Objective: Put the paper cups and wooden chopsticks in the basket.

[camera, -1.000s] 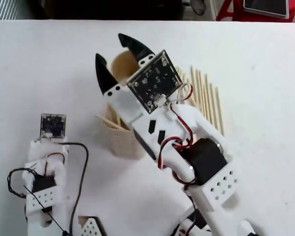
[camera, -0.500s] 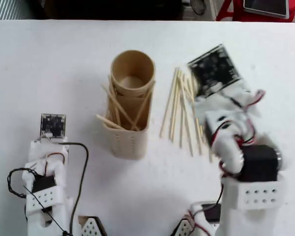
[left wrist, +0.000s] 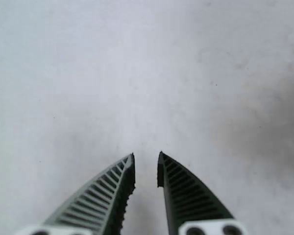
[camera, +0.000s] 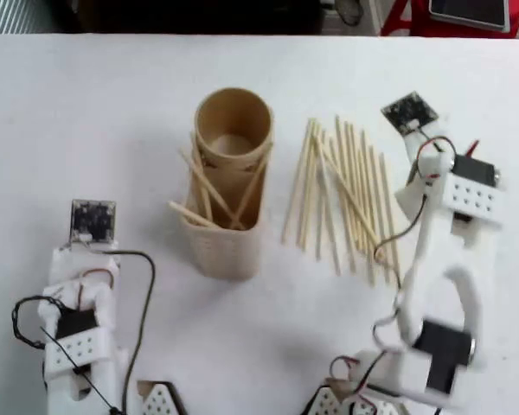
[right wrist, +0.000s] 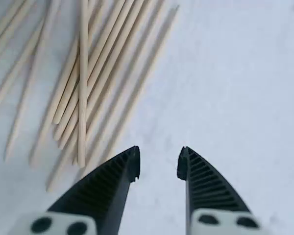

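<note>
— Where's the stuff rn?
— Basket (camera: 225,251) sits mid-table w/ a paper cup (camera: 233,130) standing in it, rim poking above the basket's edge. Could be more than one cup stacked, can't tell. A few stowed chopsticks (camera: 201,186) lean in there beside the cup, crossing each other.
— And the rest?
— The loose chopsticks (camera: 342,199) lie flat on the table (camera: 86,104), just right of the basket. They're fanned out, w/ one lying slantwise across the others.
— Arms?
— Right arm (camera: 441,242) is right of that pile. Right gripper (right wrist: 158,164) hangs over bare table just beside the stick ends, fingers (right wrist: 110,183) parted w/ a clear gap and nothing between 'em.
— Left one?
— Left arm (camera: 82,294) is at the near left, well apart from the basket. Left gripper (left wrist: 146,169) is over plain tabletop, tips only a narrow slit apart, not touching, and gripping nothing.
</note>
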`<state>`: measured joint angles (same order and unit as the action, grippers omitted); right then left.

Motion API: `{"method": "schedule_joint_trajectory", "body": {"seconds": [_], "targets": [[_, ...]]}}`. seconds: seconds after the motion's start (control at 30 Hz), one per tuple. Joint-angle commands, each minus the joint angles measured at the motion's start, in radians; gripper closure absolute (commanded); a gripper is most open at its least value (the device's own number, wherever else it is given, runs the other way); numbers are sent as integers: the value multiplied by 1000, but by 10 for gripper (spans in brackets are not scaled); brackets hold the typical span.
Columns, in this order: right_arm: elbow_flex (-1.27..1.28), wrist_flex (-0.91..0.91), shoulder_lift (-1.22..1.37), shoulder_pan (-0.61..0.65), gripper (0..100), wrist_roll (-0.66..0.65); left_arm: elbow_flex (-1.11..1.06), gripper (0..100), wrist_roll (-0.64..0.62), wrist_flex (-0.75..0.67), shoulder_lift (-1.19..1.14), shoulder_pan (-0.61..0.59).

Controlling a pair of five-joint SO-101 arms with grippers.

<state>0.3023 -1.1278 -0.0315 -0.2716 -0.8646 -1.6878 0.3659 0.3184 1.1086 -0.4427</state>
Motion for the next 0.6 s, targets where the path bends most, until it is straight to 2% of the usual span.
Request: {"method": "schedule_joint_trajectory", "body": {"seconds": [0.0,0.33,0.57], "targets": [[-8,91,119,-8,868,-12,2,902,12,2,16,-8],[-8,217,278,-2,868,-14,2,902,12,2,16,-8],[-6,113,147,2,868,-14,2,902,12,2,16,-8]]}}
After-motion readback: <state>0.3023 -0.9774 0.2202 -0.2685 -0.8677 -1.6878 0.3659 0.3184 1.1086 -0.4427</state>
